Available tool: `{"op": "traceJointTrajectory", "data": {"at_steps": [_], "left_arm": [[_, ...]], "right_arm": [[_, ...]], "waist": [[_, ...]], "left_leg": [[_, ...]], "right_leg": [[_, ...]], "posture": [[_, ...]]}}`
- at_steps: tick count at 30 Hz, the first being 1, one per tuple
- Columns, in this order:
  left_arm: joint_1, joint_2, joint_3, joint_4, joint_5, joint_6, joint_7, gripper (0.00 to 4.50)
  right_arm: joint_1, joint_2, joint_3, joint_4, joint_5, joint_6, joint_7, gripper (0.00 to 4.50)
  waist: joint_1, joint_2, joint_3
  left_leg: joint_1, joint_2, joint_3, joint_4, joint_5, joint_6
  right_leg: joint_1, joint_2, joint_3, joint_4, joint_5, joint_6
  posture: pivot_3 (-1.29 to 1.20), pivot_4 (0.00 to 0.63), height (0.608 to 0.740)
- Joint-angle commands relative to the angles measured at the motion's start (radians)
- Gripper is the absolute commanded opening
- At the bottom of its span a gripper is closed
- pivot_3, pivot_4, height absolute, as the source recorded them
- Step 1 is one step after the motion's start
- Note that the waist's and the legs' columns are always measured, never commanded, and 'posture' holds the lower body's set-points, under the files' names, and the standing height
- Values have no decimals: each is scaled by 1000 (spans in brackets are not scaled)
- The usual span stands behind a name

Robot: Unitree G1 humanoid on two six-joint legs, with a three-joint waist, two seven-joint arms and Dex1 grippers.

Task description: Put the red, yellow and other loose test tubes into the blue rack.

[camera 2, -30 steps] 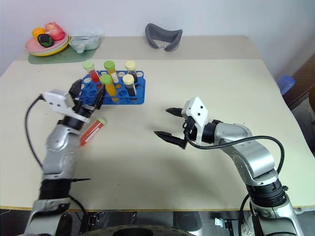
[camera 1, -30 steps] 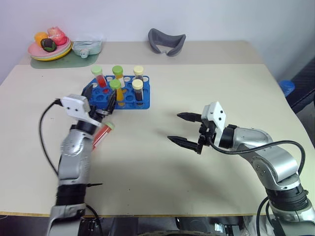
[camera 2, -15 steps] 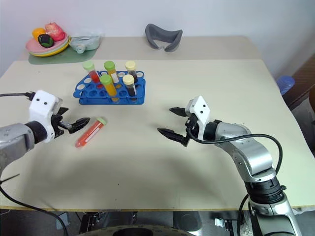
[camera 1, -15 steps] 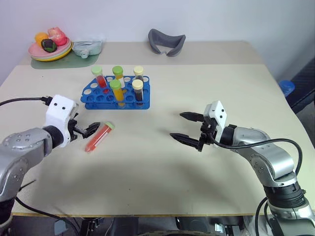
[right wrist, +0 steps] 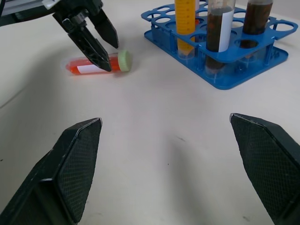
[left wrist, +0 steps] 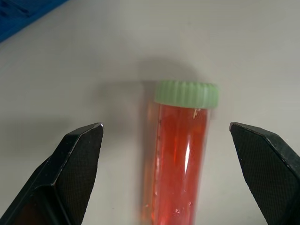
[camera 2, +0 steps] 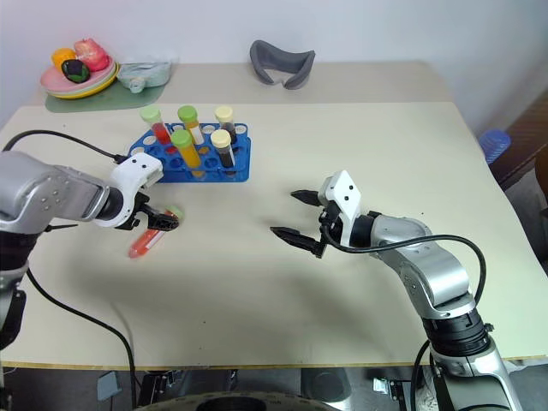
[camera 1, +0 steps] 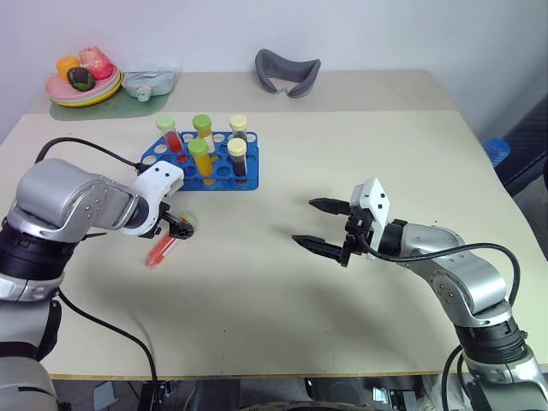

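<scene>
Beige tabletop [camera 1: 257,300] spreads out in front of a pale wall, with a plate of toy food [camera 1: 81,81] and a grey curved headrest-like piece [camera 1: 287,70] at the far edge. Toward the far left stands the blue rack [camera 1: 205,167], holding 5 capped tubes [camera 1: 199,158] upright. Just in front of it, 1 loose red tube with a light-green cap [left wrist: 180,159] lies flat on the table. The left gripper [camera 1: 178,228] points down over that tube near its cap end, its 2 black fingers [left wrist: 75,159] spread wide on either side and not touching it. Well apart to the right, the right gripper [camera 1: 324,227] hangs above the bare table, its fingers wide apart and gripping nothing.
</scene>
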State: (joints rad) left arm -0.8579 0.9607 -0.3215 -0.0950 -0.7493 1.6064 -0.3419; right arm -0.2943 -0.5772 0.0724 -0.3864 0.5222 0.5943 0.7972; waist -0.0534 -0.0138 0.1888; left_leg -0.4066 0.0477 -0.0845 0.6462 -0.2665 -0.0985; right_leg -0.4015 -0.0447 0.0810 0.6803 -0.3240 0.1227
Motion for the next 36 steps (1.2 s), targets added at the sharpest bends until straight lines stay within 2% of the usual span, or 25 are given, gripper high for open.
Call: {"op": "traceJointTrajectory", "data": {"at_steps": [1, 6, 10, 12, 14, 18, 23, 25, 27, 31, 34, 36], "left_arm": [[-55, 23, -88, 27, 48, 8, -10, 4406], [-102, 0, -199, 83, 95, 8, -25, 4406], [-113, -8, -226, 127, 84, 8, -61, 4406], [-116, -16, -223, 155, 84, 8, -67, 3896], [-117, -21, -219, 177, 83, 8, -74, 3111], [-122, -18, -212, 213, 77, 8, -71, 1197], [-114, -5, -137, 260, 68, 8, -52, 1197], [-102, -8, -43, 266, 76, 8, -20, 1197], [-92, -29, 119, 275, 88, 8, 44, 1197], [54, -78, 490, 33, 146, -183, 137, 1197], [183, -128, 696, -140, 118, -263, 122, 1197], [316, -168, 821, -255, 138, -422, 94, 1197]], "right_arm": [[7, 6, -7, -44, 6, -10, -6, 4500], [13, 15, 0, -59, 8, -6, -18, 4500], [17, 18, 0, -66, 9, -5, -23, 4500], [19, 19, 0, -69, 9, -4, -25, 4500], [21, 19, 0, -72, 11, -2, -28, 4500], [23, 19, 1, -76, 13, 0, -30, 4500], [22, 19, 2, -78, 14, 2, -31, 4500], [23, 17, -1, -80, 15, 2, -29, 4500], [28, 13, -6, -83, 16, 1, -28, 4500], [41, 5, -19, -91, 19, 2, -28, 4500], [48, 1, -24, -95, 22, 4, -26, 4500], [39, 5, -15, -90, 26, 8, -21, 4500]], "waist": [[0, 0, 0], [2, 0, 0], [3, 1, -1], [3, 1, -1], [3, 2, -1], [-1, 2, -1], [-10, 2, -1], [-17, 2, -1], [-17, 2, -1], [-15, 0, 0], [-14, 0, 0], [-18, 1, -1]], "left_leg": [[0, 0, 0, 0, 0, 0], [0, 0, 0, 0, 0, 0], [0, 0, 0, 0, 0, 0], [0, 0, 0, 0, 0, 0], [0, 0, 0, 0, 0, 0], [2, 0, 0, 0, 0, 0], [2, 0, 0, 0, 0, 0], [2, 0, 0, 0, 0, 0], [2, 0, 0, 0, 0, 0], [-1, 0, -1, 1, 0, 0], [-2, 0, 0, 1, 2, -4], [-1, 0, 1, 1, 2, -4]], "right_leg": [[0, 0, 0, 0, 0, 0], [0, 0, 0, 0, 0, 0], [0, 0, 0, 0, 0, 0], [0, 0, 0, 0, 0, 0], [1, 0, 0, 0, 0, 0], [1, 0, 0, 1, 0, 0], [2, 0, 0, 1, 0, 0], [2, 0, 0, 2, 0, 0], [1, 0, 0, 2, 0, 0], [-1, -1, 0, 1, 0, 0], [-1, -2, 0, 0, 0, 0], [-1, -2, 0, 0, 0, 0]], "posture": [[0, 150, 740], [0, 150, 740], [0, 150, 740], [0, 150, 740], [0, 150, 740], [0, 150, 740], [0, 150, 740], [0, 150, 740], [0, 150, 740], [0, 150, 740], [0, 150, 740], [0, 150, 740]]}}
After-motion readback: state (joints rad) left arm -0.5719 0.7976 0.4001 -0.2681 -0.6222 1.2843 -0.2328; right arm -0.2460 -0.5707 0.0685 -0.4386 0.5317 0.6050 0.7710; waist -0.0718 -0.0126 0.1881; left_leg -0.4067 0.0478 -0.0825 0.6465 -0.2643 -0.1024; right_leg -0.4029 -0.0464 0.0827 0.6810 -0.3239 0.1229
